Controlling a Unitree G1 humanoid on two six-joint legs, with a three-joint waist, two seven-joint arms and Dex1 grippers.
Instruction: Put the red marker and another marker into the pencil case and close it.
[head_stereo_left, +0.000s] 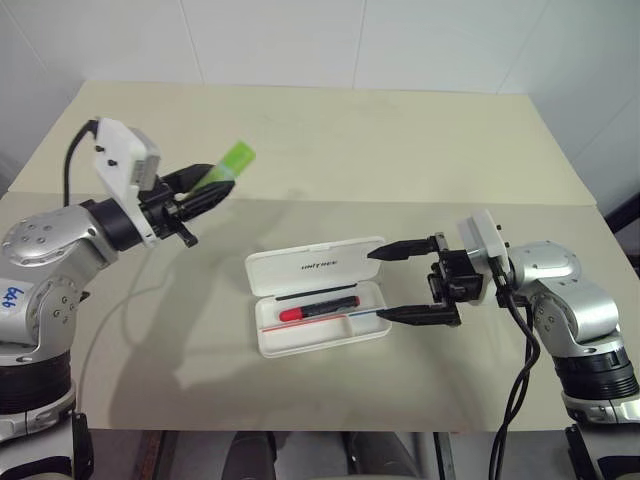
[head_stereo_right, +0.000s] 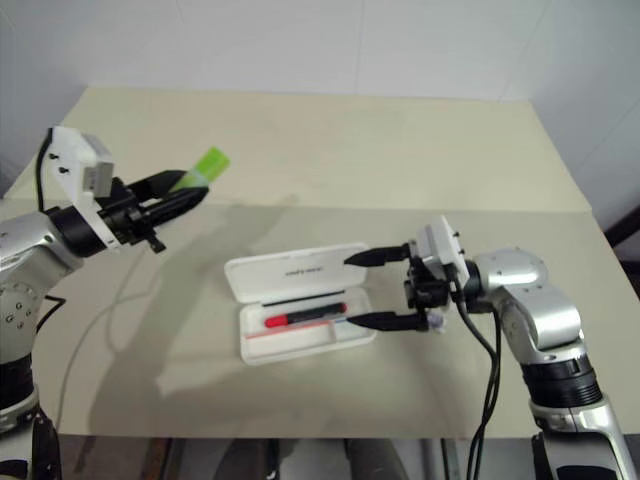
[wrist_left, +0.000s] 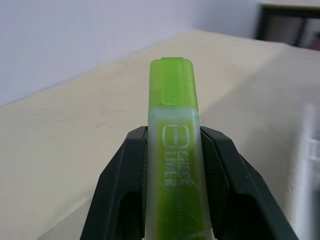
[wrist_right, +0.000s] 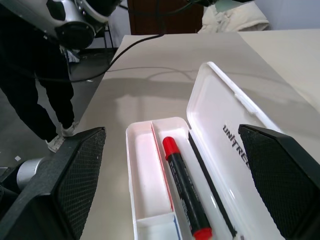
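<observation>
Surface: beige tabletop (head_stereo_left: 330, 140), matte, with a seam running across it behind the case; white walls rise behind and to the sides. In the right wrist view a person's dark trouser legs and shoes (wrist_right: 42, 107) stand on grey floor beside the table edge.

Pencil case (head_stereo_left: 318, 296): white hard plastic, open, lid folded back flat toward the far side, lettering on the lid's inner face. Long axis runs across the table, left to right, slightly skewed.

Red marker (head_stereo_left: 318, 309): lies inside the case's tray, parallel to the long axis, red end toward the robot's left.

Green highlighter (head_stereo_left: 232, 161): raised above the table, well left of the case, pinched between the left gripper (head_stereo_left: 205, 192) fingers, its capped end pointing up and toward the far right.

Right gripper (head_stereo_left: 388, 284): spread wide, holding nothing, fingers level, bracketing the case's right end.
</observation>
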